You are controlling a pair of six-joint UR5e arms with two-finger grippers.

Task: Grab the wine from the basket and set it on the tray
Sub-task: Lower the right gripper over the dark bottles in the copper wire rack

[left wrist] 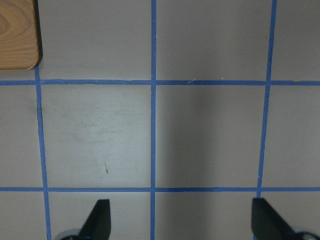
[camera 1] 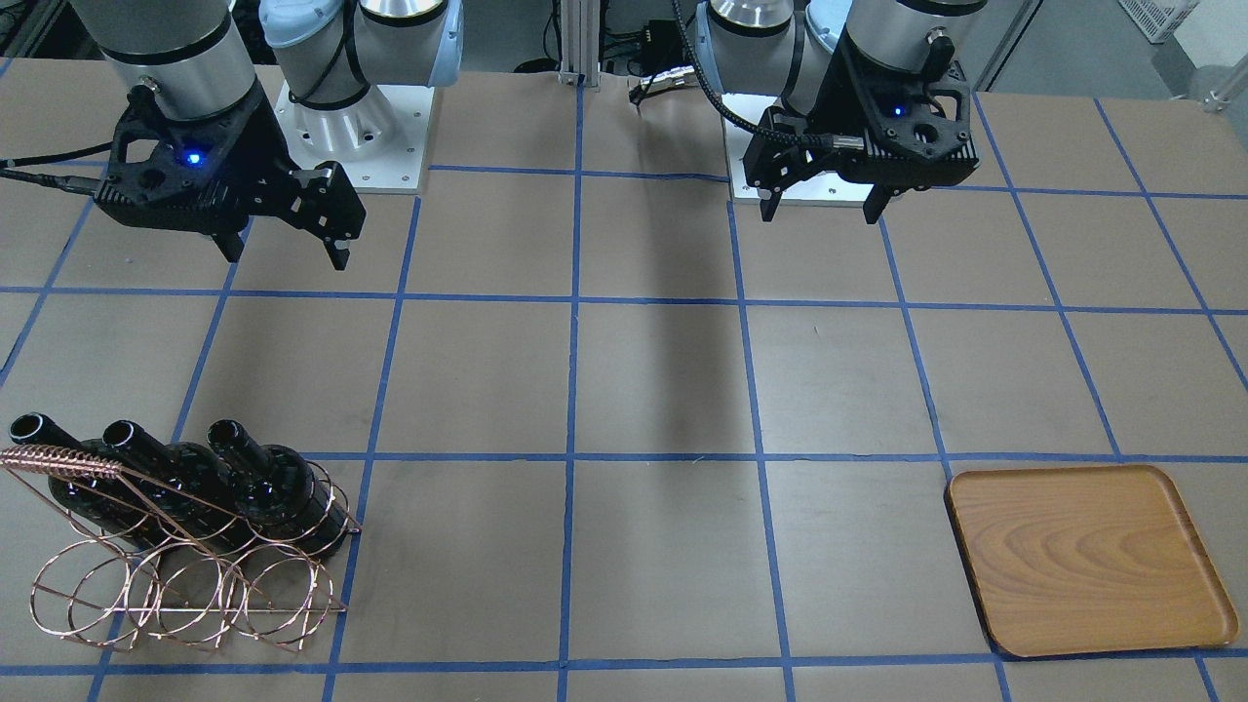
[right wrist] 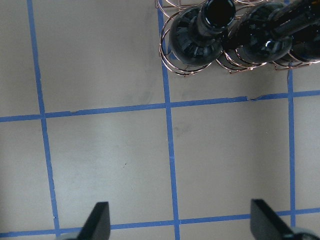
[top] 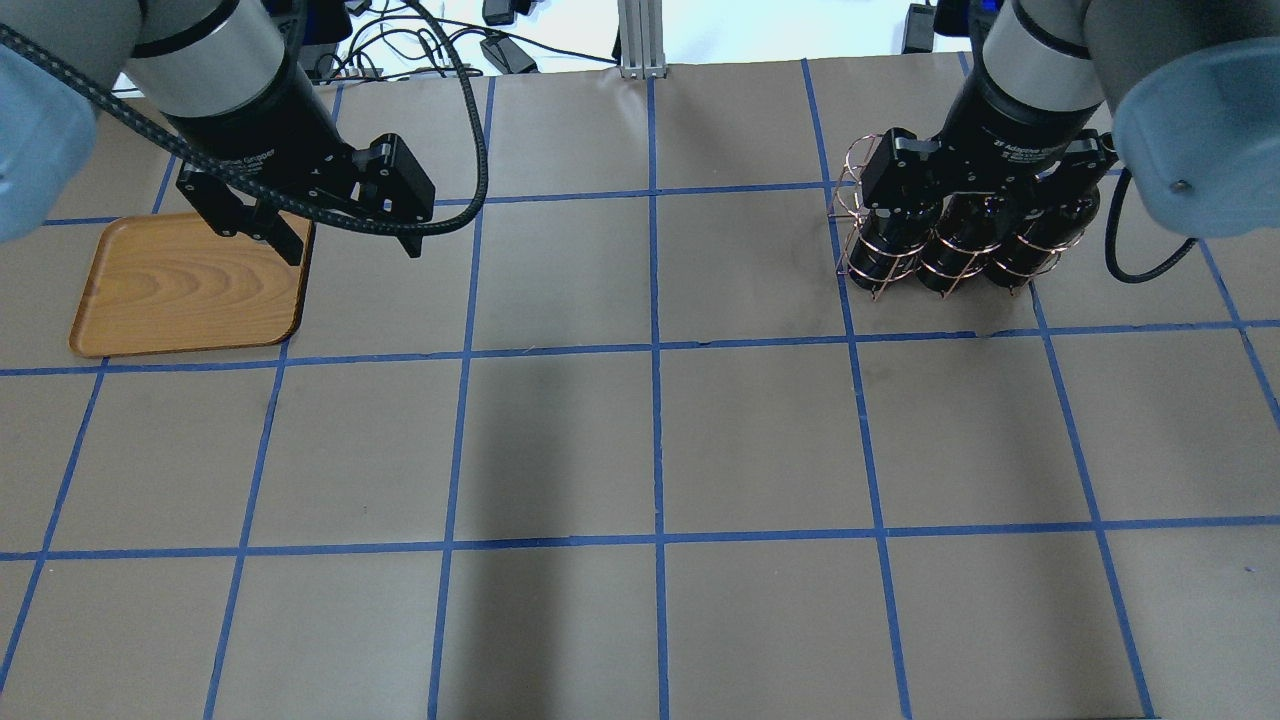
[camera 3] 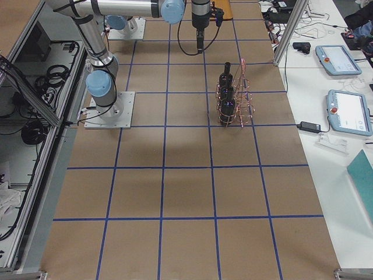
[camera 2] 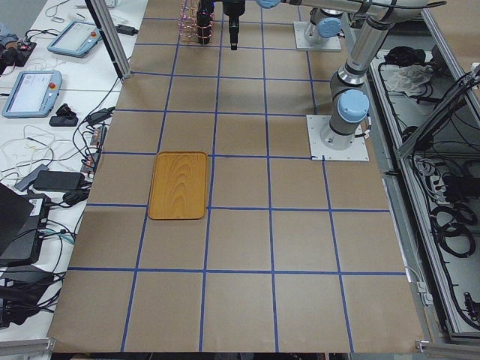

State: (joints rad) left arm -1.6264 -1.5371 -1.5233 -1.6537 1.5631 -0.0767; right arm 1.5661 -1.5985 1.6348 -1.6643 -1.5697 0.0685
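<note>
three wine bottles (camera 1: 268, 480) stand side by side in the basket (camera 1: 185, 597), one per wire loop, on the robot's right half of the tabletop (camera 1: 663, 390). the exterior right view shows them upright in a row. the front-facing view shows all three necks and open mouths, and the coiled handle beside them. in the overhead view the right arm covers those necks, and only the bottle bodies inside the copper rings show. the right wrist view looks down on the bottle mouths at its top edge.

the right pincer (camera 1: 287, 258) is open and holds nothing. it hangs above the tabletop on the robot's side of the basket. the left pincer (camera 1: 819, 216) is also spread wide and holds nothing. the overhead view makes it seem to overlap the tray (camera 1: 1082, 556), but the front-facing view shows it well apart, near its arm's base. the left wrist view catches only one rounded tray corner at its upper left.

the tray lies flat on the robot's left half, near the operators' edge. a wide stretch of taped grid separates it from the basket.
</note>
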